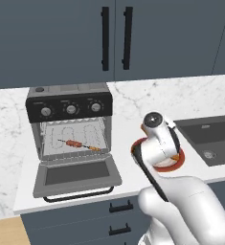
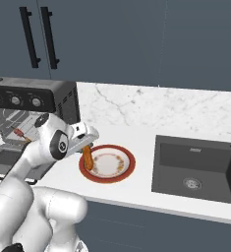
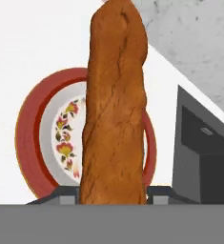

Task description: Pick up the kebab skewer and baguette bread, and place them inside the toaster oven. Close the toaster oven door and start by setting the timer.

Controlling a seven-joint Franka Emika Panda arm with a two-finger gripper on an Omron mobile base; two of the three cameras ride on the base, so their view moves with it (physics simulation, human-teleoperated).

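- Our pincer [image 3: 112, 193] is clamped on the baguette [image 3: 114, 105]: in the hand view a fingertip [image 3: 66, 194] sits tight against each side of the loaf's near end, and the loaf runs straight out from between them.
- In the right base view the baguette [image 2: 87, 157] hangs from the pincer [image 2: 86, 146] over the near-left rim of the plate [image 2: 124, 170]; we cannot tell whether its lower end touches the plate.
- The plate, red-rimmed with a flower pattern, sits on the counter [image 2: 136, 135] between the oven [image 1: 69, 134] and the sink [image 2: 198, 167].
- The skewer [image 1: 80, 144] lies on the oven's wire rack, so we judge that half of the loading done.
- The door [image 1: 75, 176] lies flat open, its handle toward us.
- Left, by our reckoning: carry the baguette left into the oven, let go, shut the door, turn the timer knob [image 1: 95, 107] — which of the three is the timer we cannot tell.
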